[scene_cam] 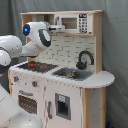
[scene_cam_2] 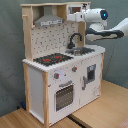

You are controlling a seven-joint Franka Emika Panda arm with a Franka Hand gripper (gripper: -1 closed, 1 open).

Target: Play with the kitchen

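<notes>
Grey curtain backdrop, wooden floor: play kitchen (scene_cam_2: 60,75) stands centred, upright.

I find the gripper (scene_cam_2: 71,16) raised to the upper shelf by the microwave (scene_cam: 75,23); jaw state I cannot tell. Oven door (scene_cam_2: 64,95) is shut, hob (scene_cam_2: 52,59) bare, so play seems barely begun. No legible branding or writing.

One kitchen (scene_cam: 65,75) (one faucet (scene_cam_2: 75,40), one hob (scene_cam_2: 52,59), one oven door (scene_cam_2: 64,96)), one arm (scene_cam_2: 107,32).
</notes>
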